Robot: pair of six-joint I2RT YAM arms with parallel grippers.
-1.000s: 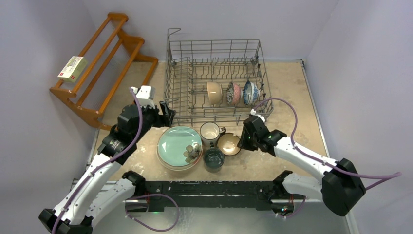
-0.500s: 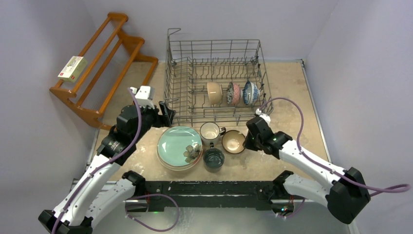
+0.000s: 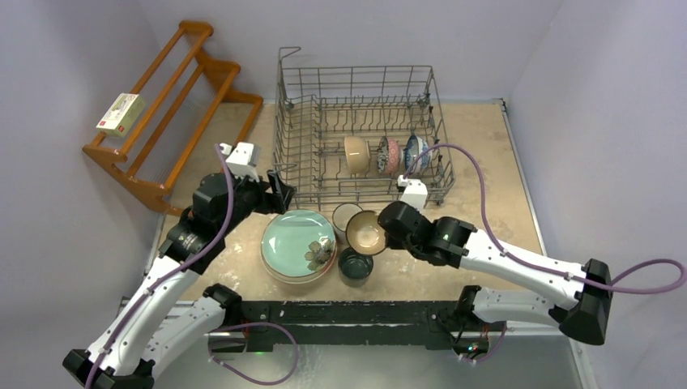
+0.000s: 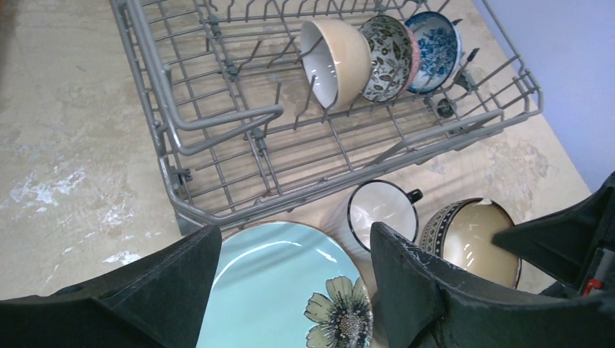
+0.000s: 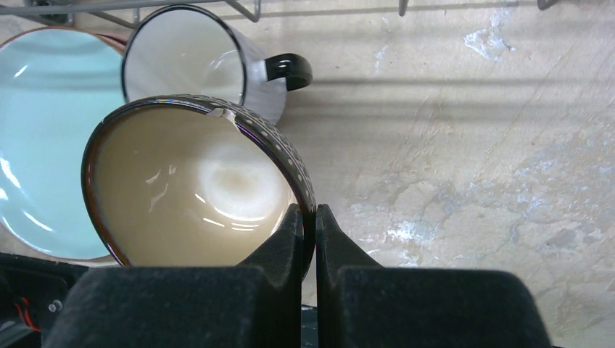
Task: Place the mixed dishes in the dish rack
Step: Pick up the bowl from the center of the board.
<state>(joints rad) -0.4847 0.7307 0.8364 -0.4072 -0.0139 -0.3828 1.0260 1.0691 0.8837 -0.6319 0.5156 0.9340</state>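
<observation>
The grey wire dish rack [image 3: 356,81] stands at the back with a beige bowl [image 3: 356,154], a pink patterned bowl [image 3: 389,156] and a blue bowl [image 3: 416,154] on edge between its tines. In front lie a mint green plate [image 3: 298,243] on a stack, a white mug [image 3: 345,214] and a dark teal mug [image 3: 356,264]. My right gripper [image 5: 309,217] is shut on the rim of a beige bowl with a dark dotted outside [image 5: 196,188], tilted off the table beside the white mug [image 5: 196,61]. My left gripper [image 4: 295,235] hangs open over the plate's far edge [image 4: 283,290], holding nothing.
A brown wooden slatted shelf [image 3: 174,105] leans at the back left with a small box [image 3: 121,113] on it. Purple walls close in the table on the left, back and right. The rack's front rim [image 4: 225,123] is just beyond my left fingers.
My right gripper has shut on the bowl's rim, tipped it up and carried it left, up against the white mug. The left arm has barely moved.
</observation>
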